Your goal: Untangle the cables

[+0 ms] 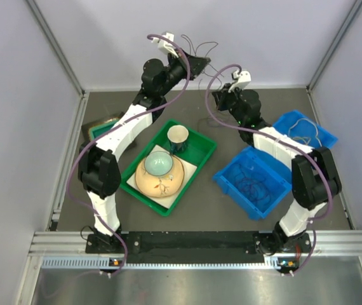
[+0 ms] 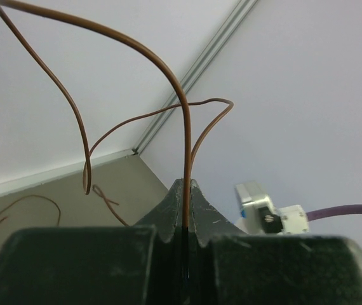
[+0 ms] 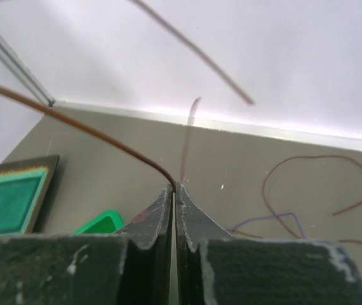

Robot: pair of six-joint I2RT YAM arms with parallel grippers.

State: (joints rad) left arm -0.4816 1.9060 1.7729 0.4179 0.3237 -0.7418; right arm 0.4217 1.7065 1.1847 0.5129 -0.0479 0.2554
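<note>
Black left jaws fill the bottom of the left wrist view, clenched on a brown cable (image 2: 185, 127) that rises straight out of the tips and arcs away overhead. Right jaws are likewise pinched shut on a brown strand (image 3: 92, 130) that leaves to the left; it is probably the same cable, though I cannot tell. From above, both arms are lifted at the far end of the desk (image 1: 105, 108), with a thin wisp of cables (image 1: 201, 47) between them against the back wall.

The job looks partly done. One blue bin (image 1: 228, 176) holds dark coils and the other blue bin (image 1: 289, 121) a pale wire. A loose brown loop (image 3: 314, 156) and a purple wire (image 3: 263, 220) lie on the desk below; whether they cross is unclear. The held cable has yet to come free.

Room is tight behind, where wall and corner post stand close. A green tray (image 1: 200, 149) sits near in front. Desk with loose wires on it lies under the arms.
</note>
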